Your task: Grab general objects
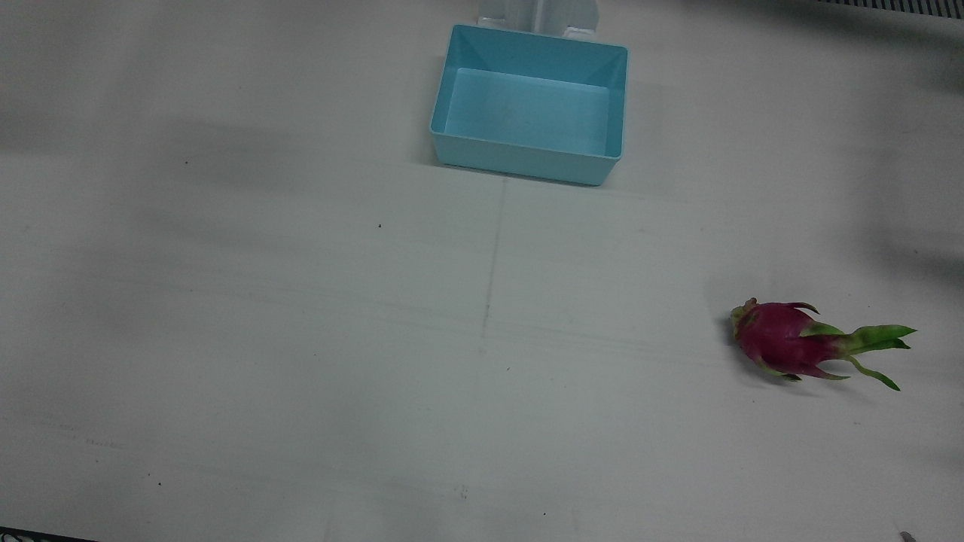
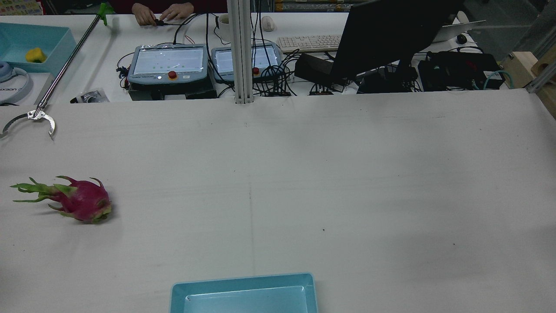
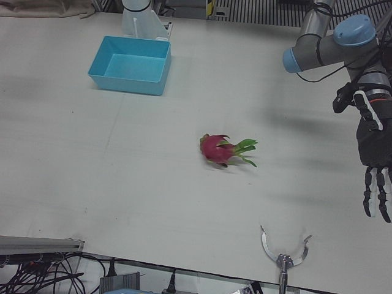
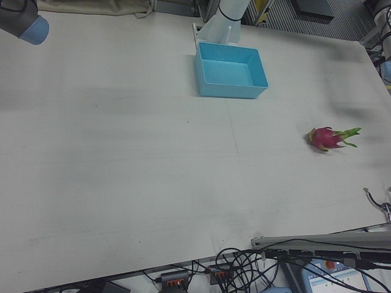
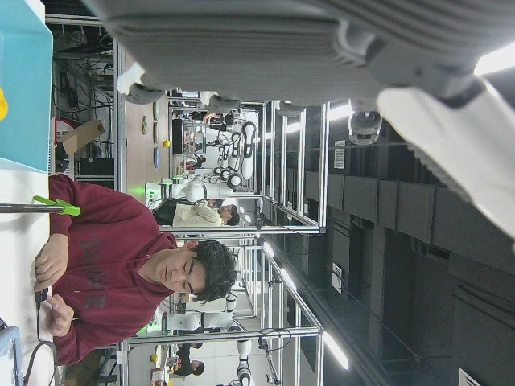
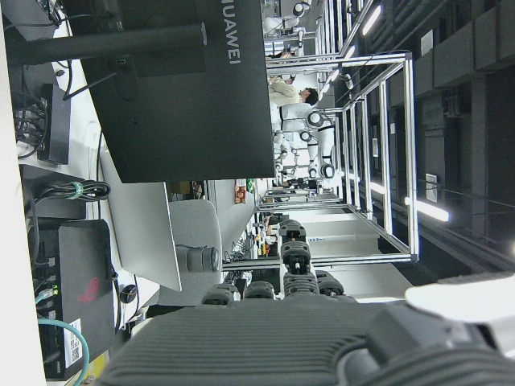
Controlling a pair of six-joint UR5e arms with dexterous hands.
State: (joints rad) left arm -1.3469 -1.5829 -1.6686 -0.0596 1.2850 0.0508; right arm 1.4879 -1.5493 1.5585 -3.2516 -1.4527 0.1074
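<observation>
A pink dragon fruit (image 1: 783, 342) with green leafy tips lies on its side on the white table, on the robot's left half; it also shows in the rear view (image 2: 80, 201), the left-front view (image 3: 217, 149) and the right-front view (image 4: 327, 138). My left hand (image 3: 375, 147) hangs high above the table, well off to the side of the fruit, fingers roughly level, apart and empty. My right hand (image 6: 282, 346) shows only in its own view as a dark palm edge with one extended fingertip, holding nothing. An empty light-blue bin (image 1: 527, 162) stands near the pedestals.
A metal grabber claw (image 2: 30, 119) on a long pole rests at the table's operator-side edge beyond the fruit, also in the left-front view (image 3: 285, 254). Teach pendants (image 2: 167, 63), a monitor (image 2: 391, 34) and cables sit past that edge. The bin shows in the rear view (image 2: 243, 280).
</observation>
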